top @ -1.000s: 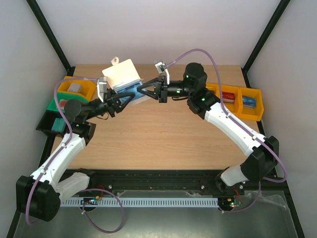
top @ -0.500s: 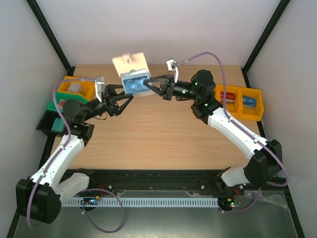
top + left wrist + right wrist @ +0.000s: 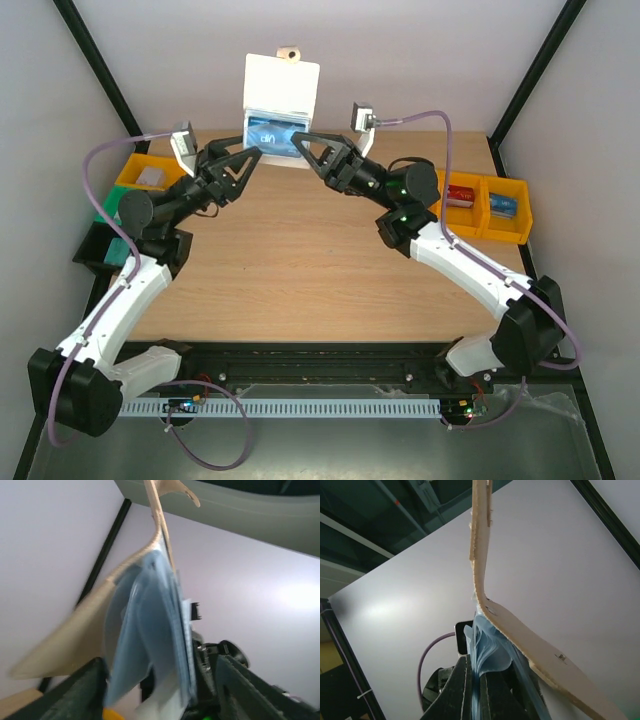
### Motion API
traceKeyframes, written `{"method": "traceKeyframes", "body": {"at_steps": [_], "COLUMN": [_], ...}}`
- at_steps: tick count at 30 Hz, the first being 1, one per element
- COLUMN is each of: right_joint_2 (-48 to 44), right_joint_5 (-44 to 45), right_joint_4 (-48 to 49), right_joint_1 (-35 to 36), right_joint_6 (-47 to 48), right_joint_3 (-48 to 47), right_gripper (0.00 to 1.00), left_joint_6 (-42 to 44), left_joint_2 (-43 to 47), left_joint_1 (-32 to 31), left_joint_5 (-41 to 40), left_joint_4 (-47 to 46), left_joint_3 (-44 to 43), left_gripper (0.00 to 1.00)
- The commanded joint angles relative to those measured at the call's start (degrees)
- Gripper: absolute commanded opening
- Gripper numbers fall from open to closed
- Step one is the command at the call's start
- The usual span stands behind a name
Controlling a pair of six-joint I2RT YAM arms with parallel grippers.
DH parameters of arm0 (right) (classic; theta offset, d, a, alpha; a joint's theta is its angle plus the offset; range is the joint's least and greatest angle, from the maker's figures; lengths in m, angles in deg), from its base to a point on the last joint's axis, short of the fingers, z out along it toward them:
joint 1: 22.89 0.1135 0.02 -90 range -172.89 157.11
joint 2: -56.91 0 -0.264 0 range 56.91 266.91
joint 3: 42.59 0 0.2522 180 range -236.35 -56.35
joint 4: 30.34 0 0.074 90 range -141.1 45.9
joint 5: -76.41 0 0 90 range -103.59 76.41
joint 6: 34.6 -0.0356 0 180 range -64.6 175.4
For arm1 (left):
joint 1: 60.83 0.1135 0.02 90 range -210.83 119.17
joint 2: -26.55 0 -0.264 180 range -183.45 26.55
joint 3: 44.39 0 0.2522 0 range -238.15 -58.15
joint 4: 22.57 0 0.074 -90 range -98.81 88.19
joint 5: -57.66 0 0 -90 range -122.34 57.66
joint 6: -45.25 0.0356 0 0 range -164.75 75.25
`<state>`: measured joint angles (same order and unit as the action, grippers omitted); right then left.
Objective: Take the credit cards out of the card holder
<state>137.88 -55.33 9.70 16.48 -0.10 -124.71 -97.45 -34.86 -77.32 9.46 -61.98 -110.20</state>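
Note:
The card holder (image 3: 282,92) hangs open in the air above the back of the table, pale beige flap up, blue inside (image 3: 272,135) below. My right gripper (image 3: 301,144) is shut on a blue inner pocket; in the right wrist view its jaws (image 3: 479,680) pinch the blue layers under the curved beige cover (image 3: 520,625). My left gripper (image 3: 250,163) stands open just left of the holder. In the left wrist view the blue pockets (image 3: 150,625) hang between its spread fingers (image 3: 85,690), not gripped. A credit card shows through the blue pocket in the top view.
Yellow bins (image 3: 490,210) with red and blue items stand at the right edge. Another yellow bin (image 3: 150,175), a green one (image 3: 105,213) and a black one (image 3: 98,250) line the left edge. Black frame posts rise at both back corners.
The left gripper opened and let go of the holder. The right gripper raised the holder and carried it toward the back wall; the left arm rose after it.

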Motion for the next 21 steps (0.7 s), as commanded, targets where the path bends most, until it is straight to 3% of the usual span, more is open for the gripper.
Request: {"method": "traceKeyframes", "body": {"at_steps": [1,4,6,11,17,21], "right_joint_2": [1.0,1.6,1.7,0.6,1.3,0.5], "right_joint_5": [1.8,1.2,0.7,0.0,-1.6,-1.5], "right_joint_4": [5.9,6.1,5.6,1.8,1.2,0.3], "right_joint_1": [0.5,0.6,0.6,0.7,0.7,0.6], "right_joint_6": [-1.1,-1.2,-1.1,2.4,2.3,3.7], "right_joint_3": [-1.3,-2.1,-2.2,-1.6,-2.4,-2.0], "right_gripper": [0.02,0.02,0.02,0.02,0.02,0.02], "left_joint_6": [-0.1,0.0,-0.3,-0.4,0.0,0.9], "left_joint_2": [-0.9,-1.1,-1.0,-1.1,-1.6,-1.2], "left_joint_1": [-2.7,-3.0,-3.0,-2.7,-2.7,-2.6], "left_joint_5": [0.5,-0.5,-1.6,-1.6,-1.0,-0.7], "left_joint_4": [-4.4,-3.3,-3.4,-2.9,-3.0,-1.9], "left_joint_3": [-1.9,-2.2,-3.0,-3.5,-4.0,-3.8], "left_gripper": [0.56,0.31,0.19,0.2,0.03,0.02]}}
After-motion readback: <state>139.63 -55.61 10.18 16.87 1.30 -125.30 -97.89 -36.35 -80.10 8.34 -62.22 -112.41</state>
